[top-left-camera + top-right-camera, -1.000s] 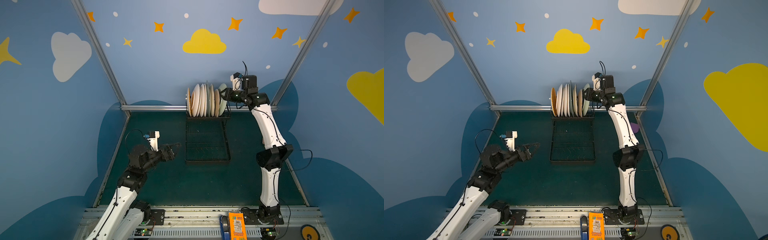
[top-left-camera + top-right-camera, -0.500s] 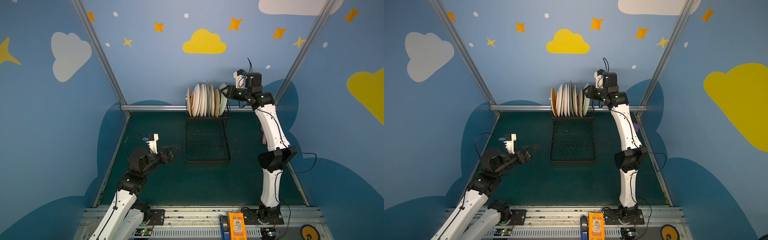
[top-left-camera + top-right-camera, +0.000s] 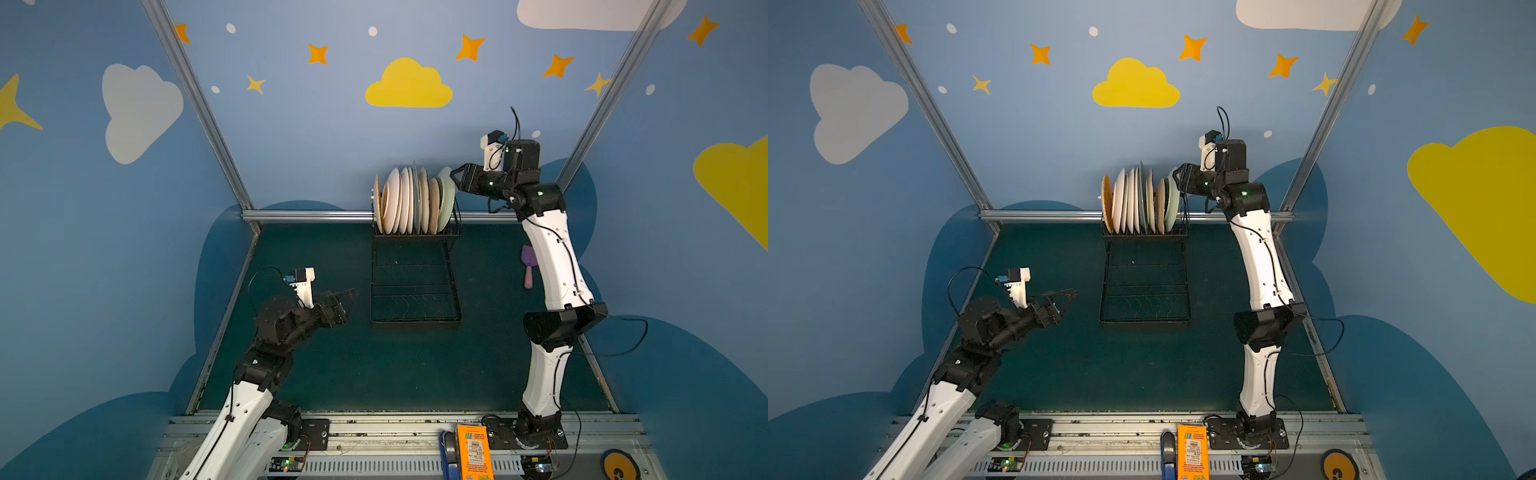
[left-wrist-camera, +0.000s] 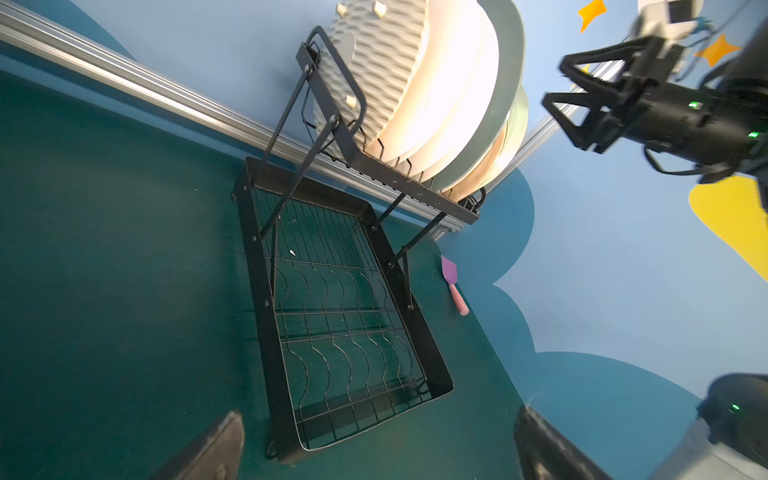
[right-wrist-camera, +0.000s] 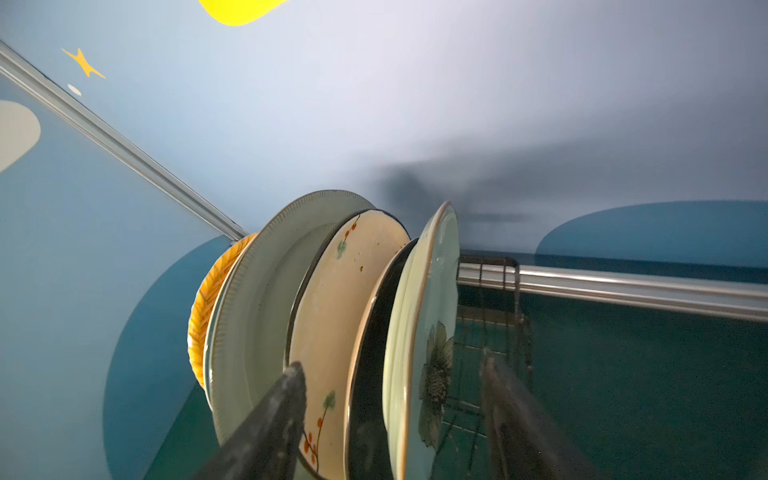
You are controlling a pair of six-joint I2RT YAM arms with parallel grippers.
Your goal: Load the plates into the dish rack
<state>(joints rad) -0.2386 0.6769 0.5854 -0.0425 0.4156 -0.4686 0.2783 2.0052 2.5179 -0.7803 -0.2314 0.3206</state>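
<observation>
The work surface was a dark green mat (image 3: 374,365), scuffed and flecked with pale specks in the left wrist view. It was enclosed on three sides by blue walls (image 3: 311,137) painted with white and yellow clouds and orange stars. Aluminium rails (image 3: 307,216) ran along the foot of the back wall and up both rear corners. The dish rack (image 3: 415,320) stood at the middle of the mat, its flat tray base toward the front and its raised slotted section against the back rail. The plates (image 3: 409,199) stood on edge, packed close, in that raised section, with an orange-patterned one at the left end and a mint one with a dark flower at the right end. The right gripper (image 3: 456,179) hovered just beside the mint plate, its jaws parted and gripping nothing. The left gripper (image 3: 349,300) hung low over the mat left of the tray base, jaws spread wide and holding nothing. A small purple and pink scraper (image 3: 528,266) lay on the mat right of the rack. An orange box (image 3: 473,455) sat on the front rail between the arm bases.
</observation>
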